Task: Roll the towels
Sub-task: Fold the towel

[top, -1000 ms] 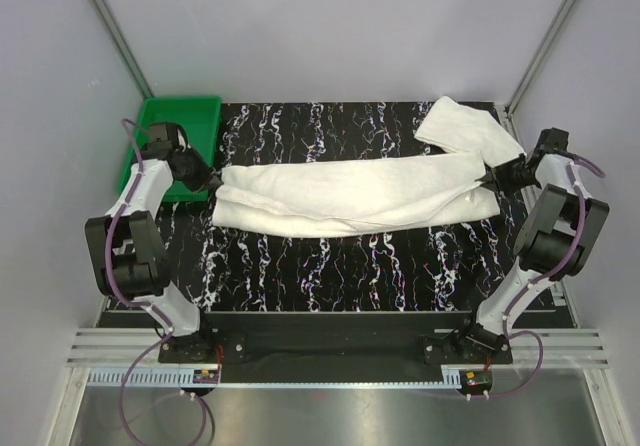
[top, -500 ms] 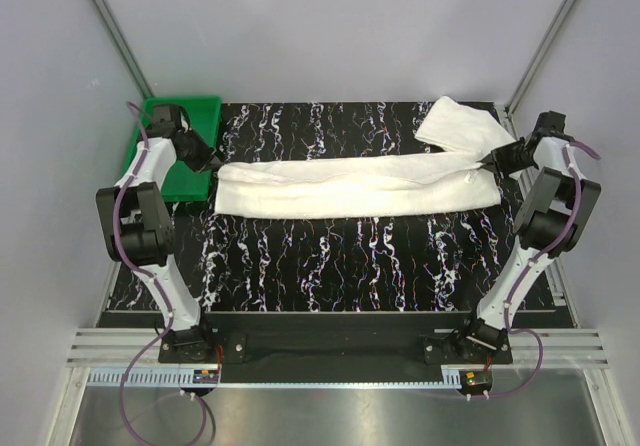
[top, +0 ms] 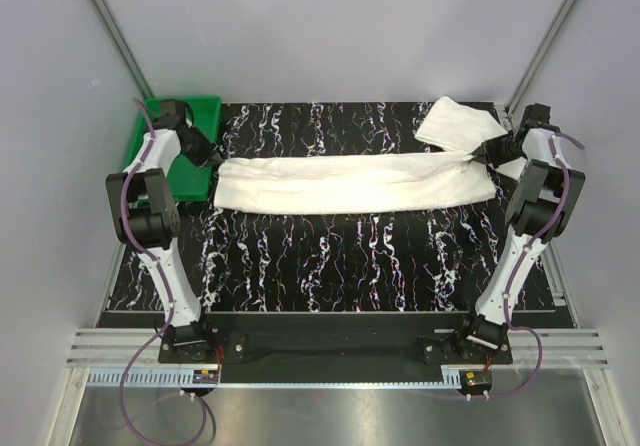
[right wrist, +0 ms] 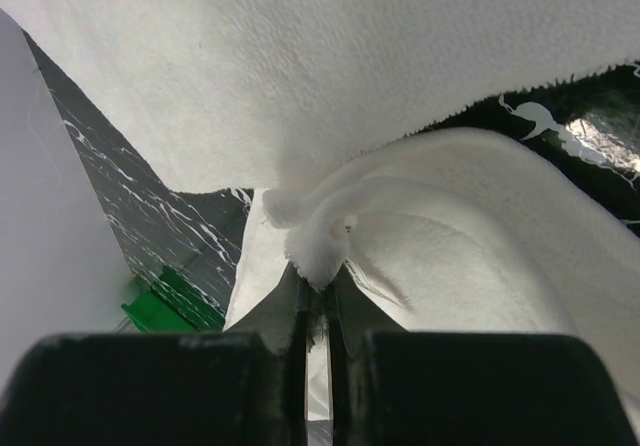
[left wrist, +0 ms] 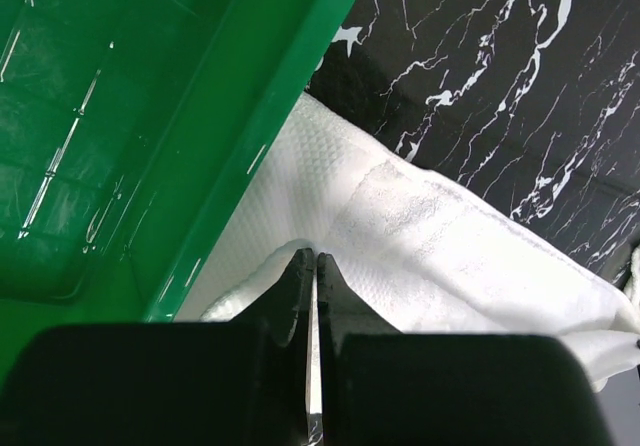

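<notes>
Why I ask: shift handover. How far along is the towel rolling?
Done: nothing is rolled yet; the long towel lies stretched out flat across the table. In hand: the left tool pinches its end by the green tray, the right tool pinches its opposite end. Left: rolling it, then the second towel, lying loose at the far right.

Left arm (top: 168, 276) and right arm (top: 505, 281): white moulded link shells between bulky black joint housings, each rising from a small black base. Purple cables (top: 124, 391) hang in loose loops off the bases and run up along the links toward the wrists. Left gripper (left wrist: 308, 258), right gripper (right wrist: 318, 276): matte black fingers, with broad blocky roots that taper to thin flat tips.
</notes>
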You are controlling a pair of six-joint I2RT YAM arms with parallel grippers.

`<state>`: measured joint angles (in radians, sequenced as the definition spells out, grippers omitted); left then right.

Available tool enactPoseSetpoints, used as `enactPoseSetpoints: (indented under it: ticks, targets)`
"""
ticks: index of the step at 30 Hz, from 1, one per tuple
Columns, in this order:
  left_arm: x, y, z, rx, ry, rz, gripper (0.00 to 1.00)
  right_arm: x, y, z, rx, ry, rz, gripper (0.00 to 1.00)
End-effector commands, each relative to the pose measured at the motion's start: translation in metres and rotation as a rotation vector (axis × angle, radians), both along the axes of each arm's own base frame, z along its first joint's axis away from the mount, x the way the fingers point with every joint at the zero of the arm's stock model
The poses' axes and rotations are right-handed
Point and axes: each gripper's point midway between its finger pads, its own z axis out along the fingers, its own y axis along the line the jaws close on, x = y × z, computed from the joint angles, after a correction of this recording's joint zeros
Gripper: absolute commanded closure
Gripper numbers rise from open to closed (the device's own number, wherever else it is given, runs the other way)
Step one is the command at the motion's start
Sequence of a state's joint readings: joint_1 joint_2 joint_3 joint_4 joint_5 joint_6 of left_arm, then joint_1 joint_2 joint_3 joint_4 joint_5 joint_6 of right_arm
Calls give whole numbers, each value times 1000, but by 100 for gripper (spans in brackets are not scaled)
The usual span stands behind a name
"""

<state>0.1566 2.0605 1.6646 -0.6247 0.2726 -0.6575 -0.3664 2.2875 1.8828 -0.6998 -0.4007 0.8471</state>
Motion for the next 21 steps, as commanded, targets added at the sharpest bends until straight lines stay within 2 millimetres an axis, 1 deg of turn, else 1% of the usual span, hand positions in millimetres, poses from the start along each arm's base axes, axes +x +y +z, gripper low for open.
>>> enactPoseSetpoints:
  ticks: [1,6,7,10,11,12,13,14,16,18,19,20,21]
  targets:
    - [19,11,14,42,-49,35,100,14,-13,9,-40,-19,-43,93]
    - [19,20,4,62,-21,66,100,10,-24,-7,-50,29,-91,92]
    - [21,22,4,70,-30,73,100,7,-25,-13,-43,39,-98,91]
    - [23,24,-1,67,-22,76,100,8,-26,-19,-40,42,-104,79]
    - [25,24,1,66,-23,77,100,8,-26,-25,-35,51,-106,78]
    - [25,24,-4,64,-13,76,100,8,-27,-26,-38,53,-106,74]
    - [26,23,-4,60,-14,77,100,7,-27,-27,-36,59,-108,70]
    - [27,24,-3,60,-17,80,100,8,-28,-30,-35,60,-109,63]
    - [29,29,-6,62,-11,95,100,4,-33,-32,-41,76,-125,60]
    - [34,33,-2,53,-20,113,100,0,-40,-30,-41,82,-158,59]
    - [36,34,1,52,-27,117,100,-4,-42,-33,-32,91,-169,59]
    - [41,35,5,54,-41,119,100,-3,-47,-27,-30,73,-188,59]
    - [43,36,7,57,-46,122,100,-5,-49,-26,-32,72,-199,57]
